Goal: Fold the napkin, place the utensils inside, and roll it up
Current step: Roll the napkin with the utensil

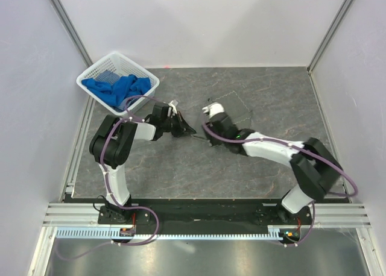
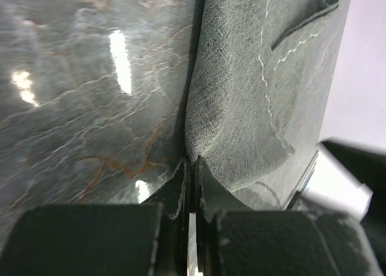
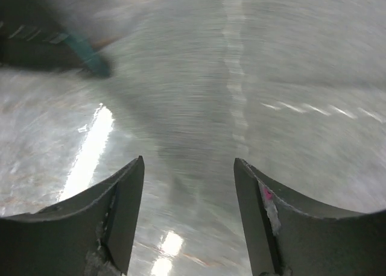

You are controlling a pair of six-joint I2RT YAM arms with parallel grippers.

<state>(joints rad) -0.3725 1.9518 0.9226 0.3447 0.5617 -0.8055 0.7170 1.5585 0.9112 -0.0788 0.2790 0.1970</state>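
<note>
The left gripper (image 2: pixel 192 170) is closed tight, its two dark fingertips pressed together on the near edge of the napkin (image 2: pixel 253 89), which rises from the pinch in a soft rounded fold. The right gripper (image 3: pixel 189 210) stands wide apart with nothing between its fingers, just above the same cloth; its own view is blurred, though a pale stitched hem shows beneath it. From overhead the napkin lies near the middle of the worktop (image 2: pixel 78 119), between the two grippers and a little beyond them (it is nearly the same dark grey as the surface, so only its hem lines give it away). The fork cannot be made out in any view. The likely trouble from here is that the pinch takes only a thin bite of cloth at the very edge, so the cloth may slip free if it is pulled. With the right gripper open and holding nothing down, the whole napkin could also drag and bunch instead of folding flat. The worktop is glossy, dark and marbled, with bright lamp reflections. At its far left corner a white plastic basket (image 1: pixel 96 71) holds blue cloths (image 1: pixel 117 88). Plain pale walls (image 1: pixel 205 23) with metal posts close the space in.
</note>
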